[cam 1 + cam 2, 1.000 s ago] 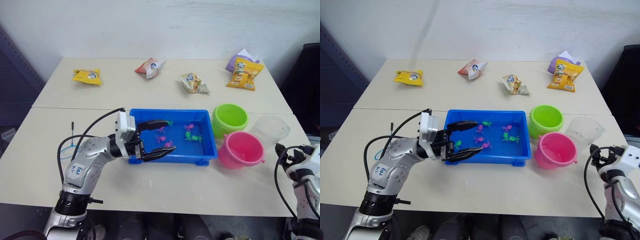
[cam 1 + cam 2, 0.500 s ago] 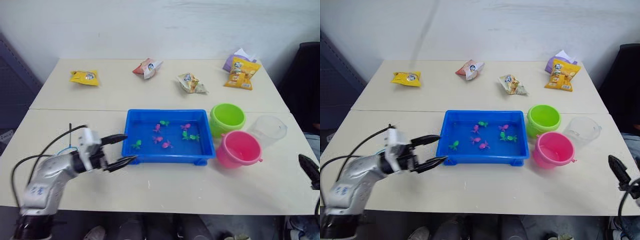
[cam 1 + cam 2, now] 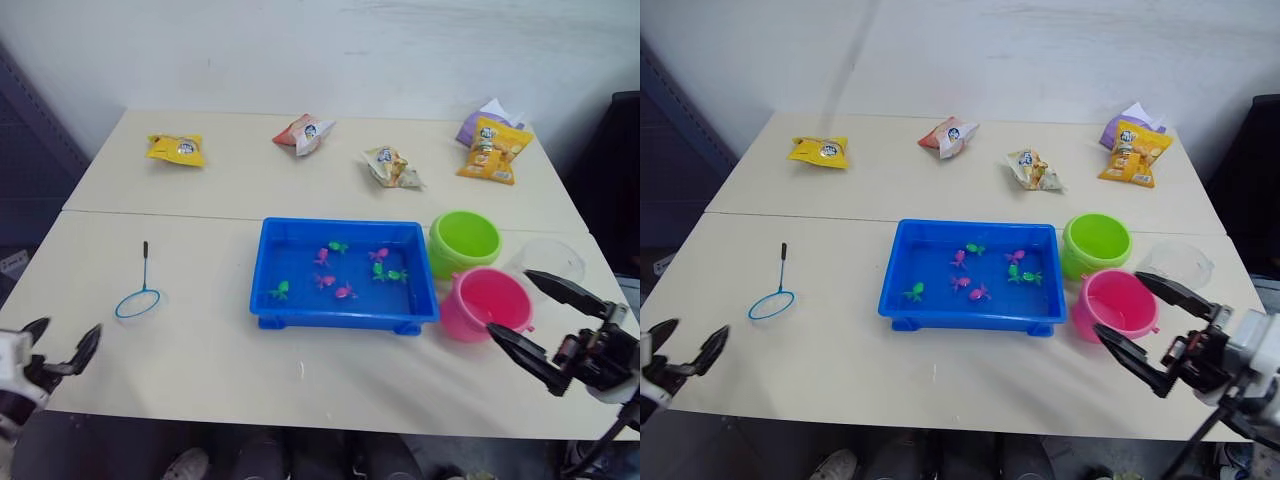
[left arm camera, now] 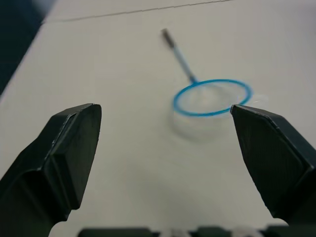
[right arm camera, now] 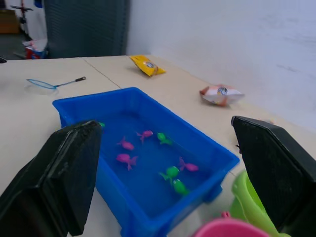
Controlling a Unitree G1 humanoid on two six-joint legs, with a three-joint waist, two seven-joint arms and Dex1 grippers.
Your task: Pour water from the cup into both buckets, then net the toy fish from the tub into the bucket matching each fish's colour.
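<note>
The blue tub [image 3: 262, 272] sits mid-table, holding several small pink and green toy fish [image 3: 345, 291]. To its right stand the green bucket [image 3: 465, 240] and the pink bucket [image 3: 490, 302], with the clear cup [image 3: 556, 262] behind the pink one. The net [image 3: 137, 300] lies flat on the table left of the tub. My left gripper [image 3: 68, 326] hangs open at the front left edge, a short way in front of the net's blue hoop [image 4: 212, 96]. My right gripper [image 3: 509, 302] is open at the front right, beside the pink bucket and facing the tub [image 5: 84, 98].
Several snack packets lie along the far half of the table: a yellow one [image 3: 175, 148], a red-and-white one [image 3: 303, 132], a pale one [image 3: 392, 166] and an orange one [image 3: 493, 148]. A seam [image 3: 160, 213] crosses the table behind the tub.
My left arm has drawn back from the tub's left end to the front left edge. My right gripper has come up and forward beside the pink bucket.
</note>
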